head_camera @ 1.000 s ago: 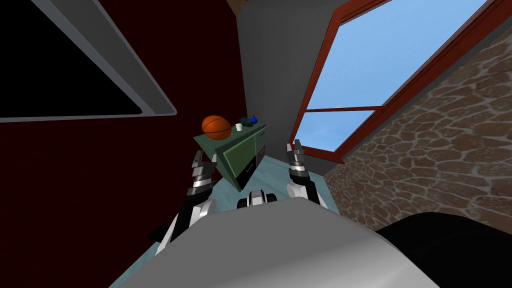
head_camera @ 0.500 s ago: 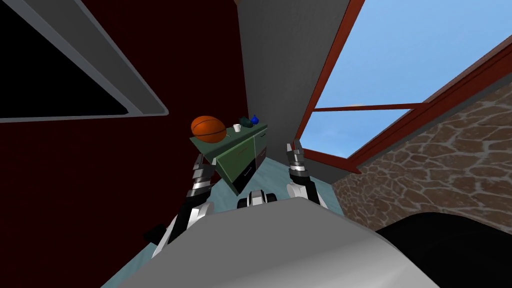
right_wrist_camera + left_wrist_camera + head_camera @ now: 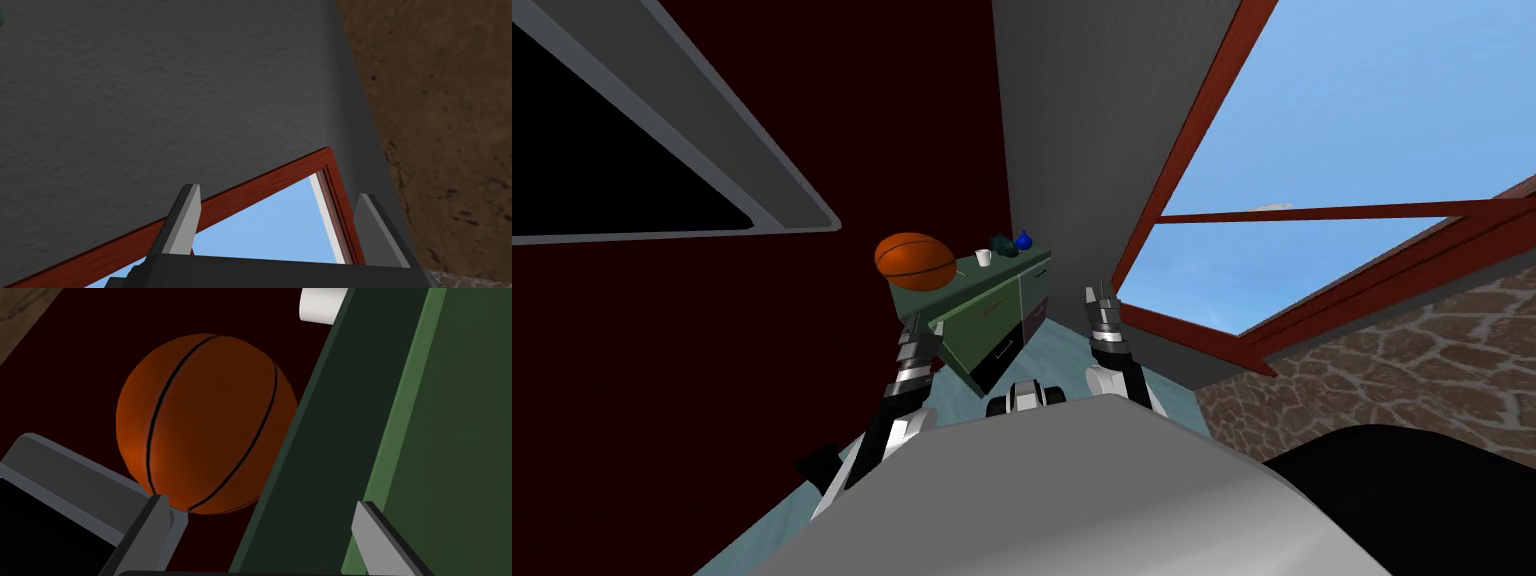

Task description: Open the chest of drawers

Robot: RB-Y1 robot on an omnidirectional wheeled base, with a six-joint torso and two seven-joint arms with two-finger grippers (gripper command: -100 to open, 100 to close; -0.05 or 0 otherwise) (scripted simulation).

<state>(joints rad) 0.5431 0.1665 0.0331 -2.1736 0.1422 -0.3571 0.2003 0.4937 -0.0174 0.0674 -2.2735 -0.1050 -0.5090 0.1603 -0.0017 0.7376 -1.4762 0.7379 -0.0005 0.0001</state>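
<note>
From the head, the green chest of drawers [image 3: 992, 305] stands against the dark red wall, straight ahead on the pale blue floor [image 3: 1057, 345]. On its top sit an orange basketball [image 3: 915, 262] at the near end, then a white cup [image 3: 983, 257], and a blue object [image 3: 1024, 240] at the far end. The left forearm [image 3: 912, 360] rises at its near corner; the right forearm [image 3: 1107, 325] is raised well apart, near the window's red frame [image 3: 1192, 150]. At the left wrist, the left jaws stand wide apart and hold nothing. One finger [image 3: 145, 533] is before the basketball [image 3: 205, 423], the other before the chest's green front [image 3: 450, 438]. The cup [image 3: 322, 305] shows beyond. At the right wrist, the right jaws are likewise parted and empty.
</note>
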